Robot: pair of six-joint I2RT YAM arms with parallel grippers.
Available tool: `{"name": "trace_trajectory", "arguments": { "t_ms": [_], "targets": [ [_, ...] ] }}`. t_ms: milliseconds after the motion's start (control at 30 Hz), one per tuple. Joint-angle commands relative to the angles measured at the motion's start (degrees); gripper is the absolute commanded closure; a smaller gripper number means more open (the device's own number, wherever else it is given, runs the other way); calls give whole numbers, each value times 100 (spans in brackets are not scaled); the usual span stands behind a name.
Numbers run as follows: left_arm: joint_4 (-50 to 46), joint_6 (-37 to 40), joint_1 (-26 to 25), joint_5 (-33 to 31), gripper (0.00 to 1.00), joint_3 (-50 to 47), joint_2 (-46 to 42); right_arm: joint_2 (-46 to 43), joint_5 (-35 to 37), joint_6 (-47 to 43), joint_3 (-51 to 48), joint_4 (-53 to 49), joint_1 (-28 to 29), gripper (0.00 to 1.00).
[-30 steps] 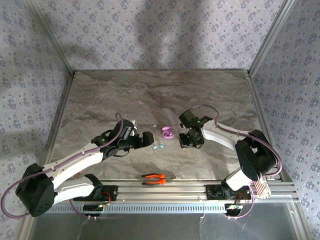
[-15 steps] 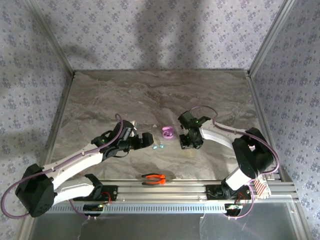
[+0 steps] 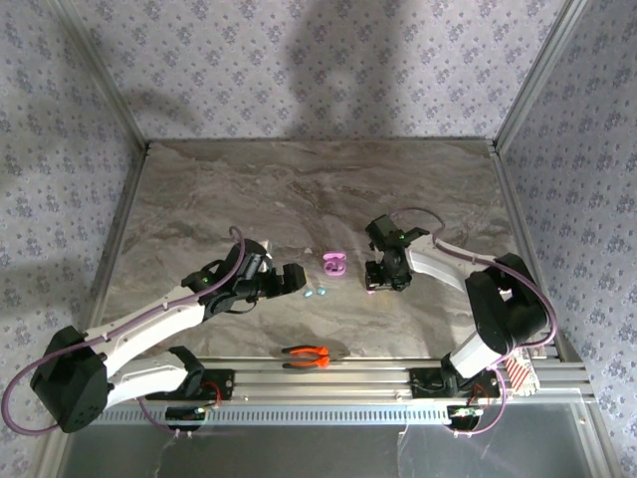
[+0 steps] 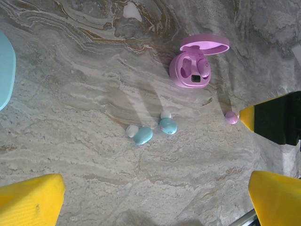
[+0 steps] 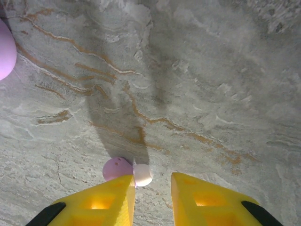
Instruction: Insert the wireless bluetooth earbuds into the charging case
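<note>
The pink charging case (image 4: 195,63) stands open on the marble, one pinkish-purple earbud seated inside; from above the case (image 3: 334,263) lies between the arms. Two teal earbuds (image 4: 142,135) (image 4: 168,125) lie side by side in front of it. Another pinkish-purple earbud (image 5: 117,168) with a white tip rests on the table, touching the tip of one right finger (image 5: 101,202), ahead of the jaws rather than between them. My right gripper (image 5: 153,188) is open by a narrow gap. My left gripper (image 4: 153,197) hovers wide open and empty, short of the teal earbuds (image 3: 314,292).
A teal case (image 4: 4,70) pokes in at the left edge of the left wrist view. Orange-handled pliers (image 3: 307,353) lie near the front rail. Patterned walls enclose the table on three sides.
My right gripper has shifted slightly to the right, away from the pink case. The left arm, the case and the teal earbuds have stayed put.
</note>
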Motion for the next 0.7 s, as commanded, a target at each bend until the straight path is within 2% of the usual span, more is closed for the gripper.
{"name": "trace_trajectory", "arguments": {
  "t_ms": [0,167,433,667],
  "targets": [
    [104,-37,10,76,0,-45,-78,-98,-56,-5,13,-97,-54,72],
    [84,-63,10,54,0,-53,-137,-343,167,-102,82,-184,130,69],
    [60,-210,-50,-259,0,-345,-713,-311,1638,-324,660,-817,1242,62],
    [-92,-248,101,-265,0,-528,-827,338,2793,-585,1236,-1536,2001,62]
  ]
}}
